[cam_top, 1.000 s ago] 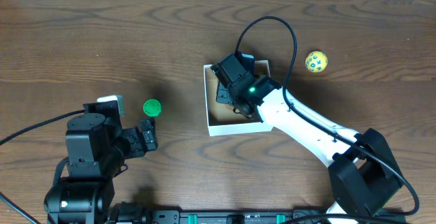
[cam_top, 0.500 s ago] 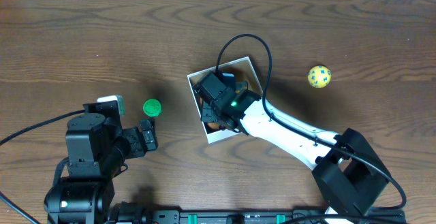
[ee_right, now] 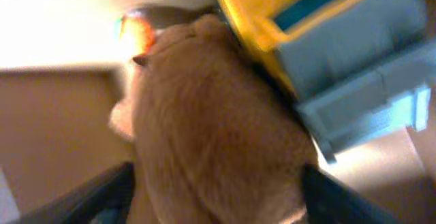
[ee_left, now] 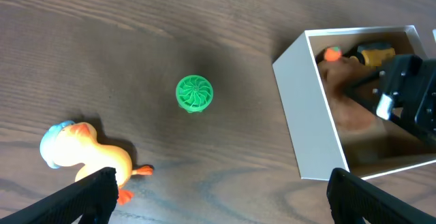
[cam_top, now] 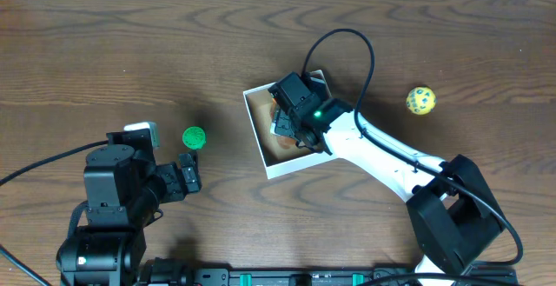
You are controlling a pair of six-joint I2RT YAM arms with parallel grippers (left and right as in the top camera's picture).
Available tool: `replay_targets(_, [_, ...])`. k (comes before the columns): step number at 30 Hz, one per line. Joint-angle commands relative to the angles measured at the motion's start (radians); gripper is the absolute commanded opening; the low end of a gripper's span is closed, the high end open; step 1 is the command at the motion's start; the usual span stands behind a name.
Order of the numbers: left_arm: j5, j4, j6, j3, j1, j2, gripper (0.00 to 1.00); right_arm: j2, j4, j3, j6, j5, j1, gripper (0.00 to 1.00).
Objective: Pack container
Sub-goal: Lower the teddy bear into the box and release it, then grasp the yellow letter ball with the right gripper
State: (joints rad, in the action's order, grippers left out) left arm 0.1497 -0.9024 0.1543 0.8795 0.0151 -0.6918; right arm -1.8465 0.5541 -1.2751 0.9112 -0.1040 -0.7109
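The container (cam_top: pixel 254 128), a small white box with a tan inside, sits tilted mid-table, and it also shows at the right of the left wrist view (ee_left: pixel 310 115). My right gripper (cam_top: pixel 288 123) reaches down into it. In the right wrist view its fingers (ee_right: pixel 109 197) stand wide apart on either side of a tan plush toy (ee_right: pixel 211 115), so my right gripper (ee_right: pixel 214 200) is open. A yellow and blue toy (ee_right: pixel 340 47) lies beside the plush. My left gripper (cam_top: pixel 187 175) is open over bare wood (ee_left: pixel 218 197).
A green round toy (cam_top: pixel 194 136) lies left of the box (ee_left: pixel 194 92). An orange duck toy (ee_left: pixel 82 152) sits near my left fingers. A yellow ball with blue marks (cam_top: pixel 420 101) rests to the right of the box.
The box has turned and slid left, then partly back, with my right arm inside it. The yellow ball has rolled right and nearer. The left arm has not moved.
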Motion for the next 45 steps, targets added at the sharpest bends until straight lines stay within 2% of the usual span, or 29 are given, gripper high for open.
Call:
replay_targets(1, [-0.012,-0.002,0.005,0.014,0.002,0.0,0.98,-0.001,-0.005,0.0,-0.045,0.007,0.003,0.91])
replay_targets(6, [-0.012,-0.002,0.005,0.014,0.002,0.0,0.98,0.003,-0.005,-0.001,-0.045,0.002,-0.005,0.99])
replay_targets(9, [-0.012,-0.002,0.005,0.014,0.002,0.0,0.98,0.022,0.011,-0.008,-0.051,-0.042,-0.011,0.99])
replay_targets(14, [-0.012,-0.002,0.005,0.014,0.002,0.0,0.98,0.108,0.043,-0.027,-0.148,-0.164,-0.031,0.99])
replay_targets(16, [-0.012,-0.002,0.005,0.014,0.002,0.0,0.98,0.163,0.059,-0.047,-0.235,-0.187,-0.032,0.99])
replay_targets(21, [-0.012,-0.002,0.005,0.014,0.002,0.0,0.98,0.331,0.04,-0.061,-0.607,-0.176,-0.022,0.99])
replay_targets(23, [-0.012,-0.002,0.005,0.013,0.002,0.0,0.98,0.389,0.05,-0.061,-0.592,-0.243,0.003,0.99])
replay_targets(26, [-0.012,-0.002,0.005,0.013,0.002,0.0,0.98,0.458,0.103,-0.061,-0.437,-0.332,0.106,0.99])
replay_targets(28, [-0.012,-0.002,0.005,0.013,0.002,0.0,0.98,0.473,0.138,-0.061,-0.371,-0.296,0.214,0.99])
replay_targets(31, [-0.012,-0.002,0.005,0.013,0.002,0.0,0.98,0.458,0.167,-0.061,-0.357,-0.19,0.38,0.99])
replay_targets(34, [-0.012,-0.002,0.005,0.013,0.002,0.0,0.98,0.412,0.192,-0.061,-0.346,-0.121,0.546,0.99])
replay_targets(37, [-0.012,-0.002,0.005,0.013,0.002,0.0,0.98,0.346,0.201,-0.061,-0.348,-0.075,0.651,0.99])
replay_targets(45, [-0.012,-0.002,0.005,0.013,0.002,0.0,0.98,0.121,0.188,-0.062,-0.37,-0.06,0.746,0.99])
